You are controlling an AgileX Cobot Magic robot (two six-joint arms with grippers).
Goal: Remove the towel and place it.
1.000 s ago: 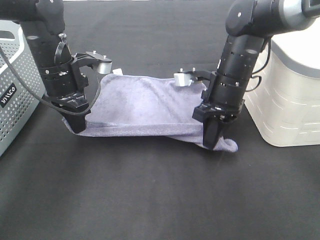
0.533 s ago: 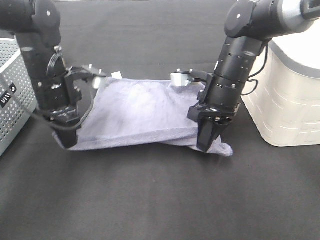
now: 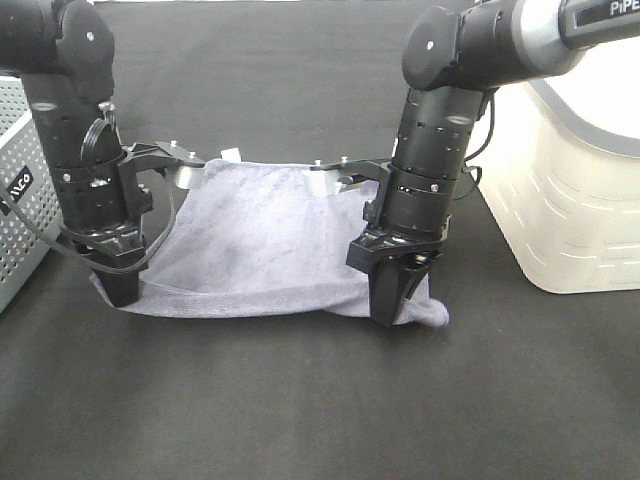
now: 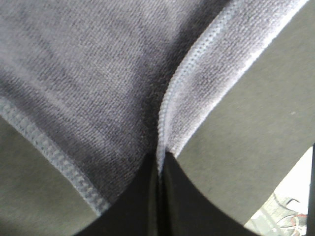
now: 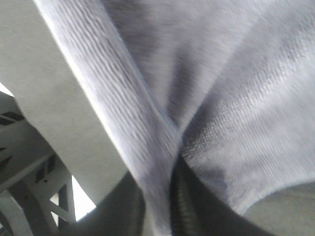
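The black table (image 3: 300, 420) carries the towel (image 3: 260, 240) spread mid-surface, between a white bin (image 3: 570, 200) at the right edge and a grey basket (image 3: 20, 190) at the left. The left wrist view shows us the left gripper (image 3: 122, 293) clamped on the stitched hem (image 4: 183, 81). Cloth runs into the right gripper (image 3: 392, 308); gripping or released, we cannot tell. Only the high view shows the white tag (image 3: 232, 155).

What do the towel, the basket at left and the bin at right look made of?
Towel: soft microfibre-like cloth, matte grey-blue, fine pile and stitched hems in the wrist views.
Basket: probably hard plastic, grey, perforated wall.
Bin: likely moulded plastic, cream, smooth, ribbed side.
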